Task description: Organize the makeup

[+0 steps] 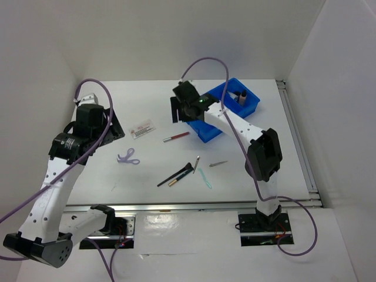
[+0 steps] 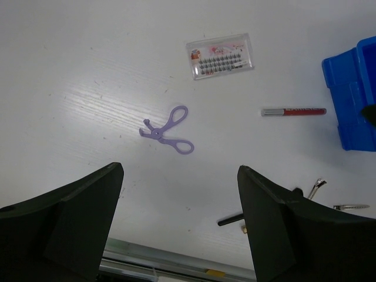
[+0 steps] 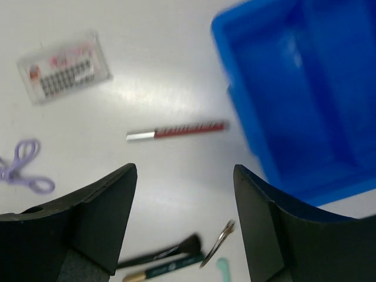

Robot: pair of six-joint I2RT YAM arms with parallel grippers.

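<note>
Counter: white counter [image 1: 147, 100] under both arms, with the loose makeup spread across it.
Tray: big blue divided plastic tray [image 3: 305, 117], just right of my right end effector [image 3: 185, 176] and ahead of it.
Right end effector: fingers apart, nothing between them, hovering beside the tray's near-left corner.
Left end effector: my left end effector [image 2: 179, 176] also has its fingers apart and empty, and hangs well away from the tray.
Brushes: black slim-handled brushes [image 1: 176, 174] lie behind the right end effector, toward the arm bases.
Card: white red-printed lash card [image 2: 220, 56], ahead and left of the right end effector.
Scissors: lilac plastic scissors [image 2: 167, 130], just ahead of the left end effector's gap, handles pointing right.
Pencil: red pencil with a silver end [image 3: 176, 130], flat on the counter directly ahead of the right end effector's gap.
Pencil axis: crosswise to the fingers, silver end left, red end toward the tray.
Nearer arm: the right, I judge. The pencil looks like my next pick, and the wrist would need turning so the fingers straddle it.
</note>
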